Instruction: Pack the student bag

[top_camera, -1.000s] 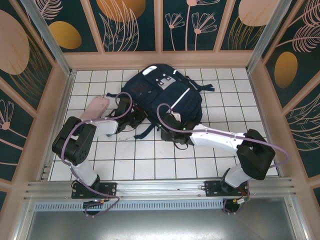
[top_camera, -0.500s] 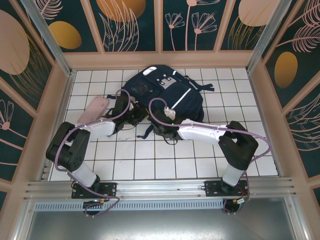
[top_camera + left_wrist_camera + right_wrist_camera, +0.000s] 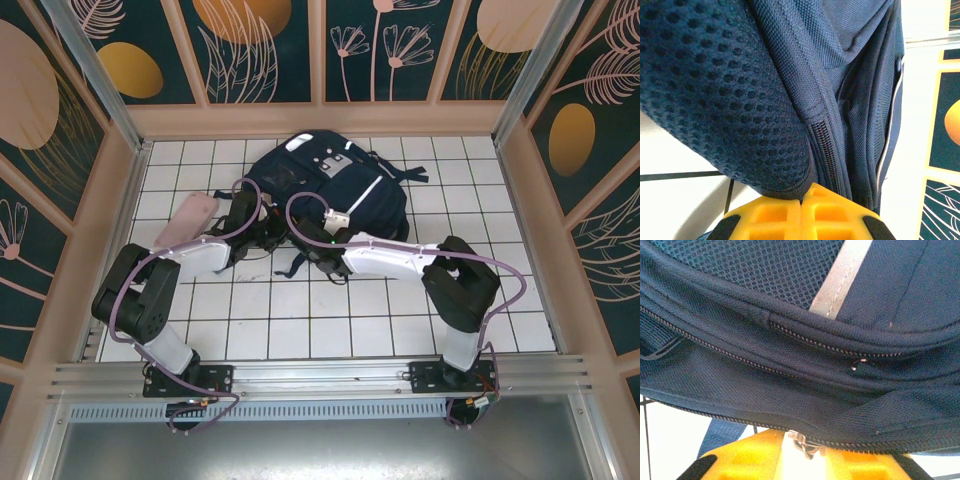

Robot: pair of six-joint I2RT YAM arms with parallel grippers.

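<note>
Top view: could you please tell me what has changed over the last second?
The right arm folded and swung left along the near edge of the backpack, bringing the right gripper to the zipper there. The left arm shifted its elbow left. The backpack and the pink case stayed put.

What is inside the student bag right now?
Cannot be seen. The student bag lies on the tiled table, and the zipper lines in the right wrist view look closed, so fabric covers the inside. A pink item lies beside it, outside.
</note>
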